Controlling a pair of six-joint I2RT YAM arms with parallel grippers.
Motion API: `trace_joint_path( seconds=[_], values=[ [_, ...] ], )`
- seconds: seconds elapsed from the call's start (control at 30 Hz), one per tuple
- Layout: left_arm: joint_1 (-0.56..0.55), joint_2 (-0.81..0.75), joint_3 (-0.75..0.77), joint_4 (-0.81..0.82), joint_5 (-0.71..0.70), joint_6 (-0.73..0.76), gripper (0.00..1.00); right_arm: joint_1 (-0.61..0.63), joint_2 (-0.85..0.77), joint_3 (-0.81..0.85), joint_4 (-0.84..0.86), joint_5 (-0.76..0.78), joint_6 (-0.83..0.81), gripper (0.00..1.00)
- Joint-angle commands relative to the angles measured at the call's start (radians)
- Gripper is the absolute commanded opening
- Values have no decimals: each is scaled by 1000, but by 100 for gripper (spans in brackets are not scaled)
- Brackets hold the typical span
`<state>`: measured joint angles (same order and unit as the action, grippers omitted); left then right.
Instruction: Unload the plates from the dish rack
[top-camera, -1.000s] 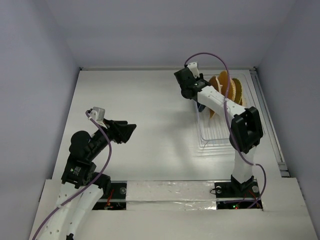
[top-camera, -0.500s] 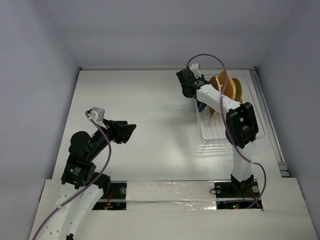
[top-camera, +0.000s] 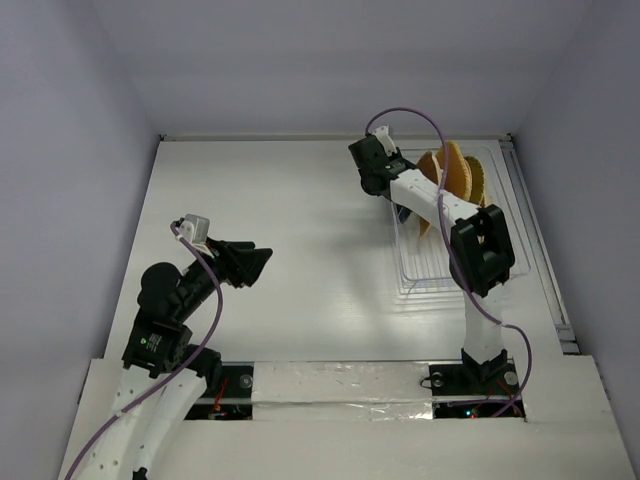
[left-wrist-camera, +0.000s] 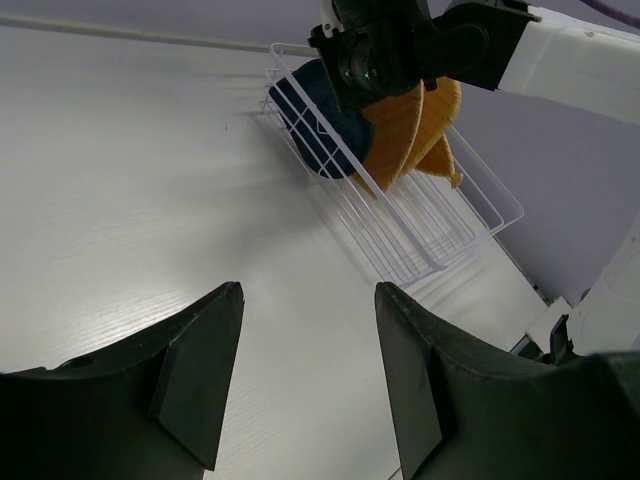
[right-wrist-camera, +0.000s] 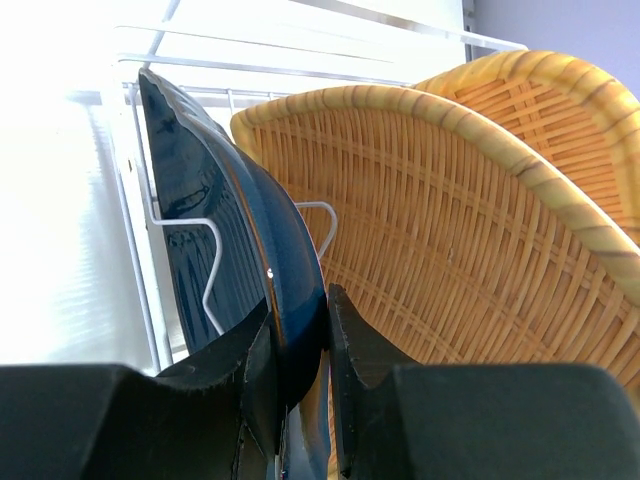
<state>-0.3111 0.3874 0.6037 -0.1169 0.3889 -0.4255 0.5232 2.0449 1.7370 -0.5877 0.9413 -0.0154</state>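
A: State of the right gripper (right-wrist-camera: 300, 335)?
B: Clenched on the rim of the dark blue plate (right-wrist-camera: 215, 220), one finger on each face, at the bottom of the wrist view.
A: And of the left gripper (left-wrist-camera: 308, 300)?
B: Spread wide, hanging above the table (left-wrist-camera: 130, 180), lower left of the top view.
A: Place of the woven plates (right-wrist-camera: 450, 230)?
B: Standing on edge in the dish rack (left-wrist-camera: 420, 235), just right of the blue one, upper right of the top view.

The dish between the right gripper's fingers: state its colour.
Dark, glossy blue; the dish shows best in the right wrist view.
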Motion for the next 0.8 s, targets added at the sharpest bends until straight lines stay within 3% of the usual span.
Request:
trace_joint_path(
  seconds=[0.0, 0.43, 0.77],
  values=[
    [7, -9, -5, 43, 8, 4, 52, -11, -55, 13, 92, 134, -57, 0],
    [7, -7, -5, 45, 8, 4, 52, 26, -186, -19, 290, 249, -175, 0],
    [7, 2, -7, 45, 10, 2, 52, 58, -258, 47, 207, 248, -120, 0]
  ],
)
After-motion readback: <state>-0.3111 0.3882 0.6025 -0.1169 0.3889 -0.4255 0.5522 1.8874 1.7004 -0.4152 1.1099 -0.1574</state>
